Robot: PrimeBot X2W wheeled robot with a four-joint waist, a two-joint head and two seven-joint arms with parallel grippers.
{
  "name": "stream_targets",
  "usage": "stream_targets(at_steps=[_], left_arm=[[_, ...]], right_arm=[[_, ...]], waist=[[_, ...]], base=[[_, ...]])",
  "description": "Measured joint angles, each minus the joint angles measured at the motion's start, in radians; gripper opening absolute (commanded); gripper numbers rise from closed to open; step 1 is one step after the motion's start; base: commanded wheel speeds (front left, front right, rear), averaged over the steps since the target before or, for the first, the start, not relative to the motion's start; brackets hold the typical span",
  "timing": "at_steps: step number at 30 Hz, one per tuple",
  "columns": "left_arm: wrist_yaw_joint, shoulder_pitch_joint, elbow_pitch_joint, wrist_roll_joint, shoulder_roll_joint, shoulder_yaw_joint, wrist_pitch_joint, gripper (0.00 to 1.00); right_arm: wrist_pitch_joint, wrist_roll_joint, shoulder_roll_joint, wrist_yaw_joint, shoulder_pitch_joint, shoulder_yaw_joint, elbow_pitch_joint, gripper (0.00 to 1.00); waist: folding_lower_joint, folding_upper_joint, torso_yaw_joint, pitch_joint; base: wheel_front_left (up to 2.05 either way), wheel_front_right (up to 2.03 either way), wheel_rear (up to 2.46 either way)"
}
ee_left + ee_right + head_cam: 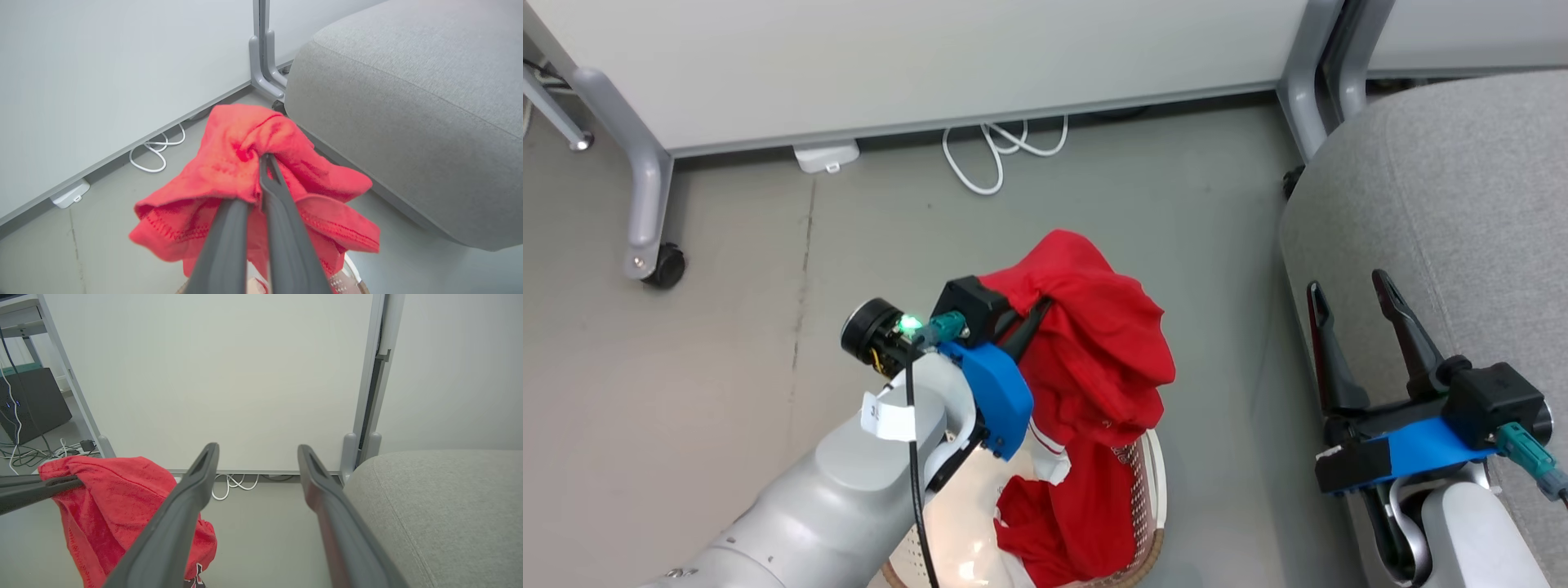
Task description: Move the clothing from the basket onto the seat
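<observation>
The left gripper (pixel 1039 310) pinches the red clothing (pixel 1094 343), which hangs over the basket (pixel 1156 482) and hides most of it — the right gripper (pixel 1347 282) sits wide open by the seat (pixel 1462 188).

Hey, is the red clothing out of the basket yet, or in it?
Partly out. The left gripper is shut on the clothing, holding a bunch up above the basket, while more red fabric hangs down inside it.

The clothing (pixel 1094 351) at frame centre is soft, matt red cloth with stitched hems, and the seat (pixel 1462 188) at right is coarse-woven grey fabric. Below, the basket (pixel 1150 490) is glossy perforated plastic on a smooth, matt floor (pixel 768 327).
</observation>
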State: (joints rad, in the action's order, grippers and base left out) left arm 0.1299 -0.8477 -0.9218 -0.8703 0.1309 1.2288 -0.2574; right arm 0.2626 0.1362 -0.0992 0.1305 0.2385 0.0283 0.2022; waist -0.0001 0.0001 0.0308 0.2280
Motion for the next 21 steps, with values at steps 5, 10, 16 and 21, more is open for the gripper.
stream_targets(at_steps=[5,10,16,21], left_arm=[[-0.002,-0.022,0.065,-0.001,0.004,-0.104,-0.003,0.0],[-0.01,-0.033,0.155,0.04,0.026,-0.209,-0.004,0.0],[-0.015,-0.033,0.234,0.087,0.033,-0.25,-0.004,0.0],[-0.023,-0.032,0.278,0.095,0.036,-0.26,-0.004,0.0]], right_arm=[[0.0,0.003,0.0,0.0,-0.024,-0.002,0.006,1.0],[0.0,0.004,0.005,0.0,-0.048,-0.002,0.01,1.0],[0.0,0.006,0.011,0.0,-0.095,-0.01,0.018,1.0],[0.0,0.006,0.017,0.0,-0.129,-0.014,0.023,1.0]], waist=[[0.0,0.0,-0.001,-0.051],[0.0,0.0,-0.008,-0.097],[0.0,0.0,-0.014,-0.154],[0.0,0.0,-0.013,-0.198]], base=[[0.0,0.0,0.0],[0.0,0.0,0.0],[0.0,0.0,0.0],[0.0,0.0,0.0]])
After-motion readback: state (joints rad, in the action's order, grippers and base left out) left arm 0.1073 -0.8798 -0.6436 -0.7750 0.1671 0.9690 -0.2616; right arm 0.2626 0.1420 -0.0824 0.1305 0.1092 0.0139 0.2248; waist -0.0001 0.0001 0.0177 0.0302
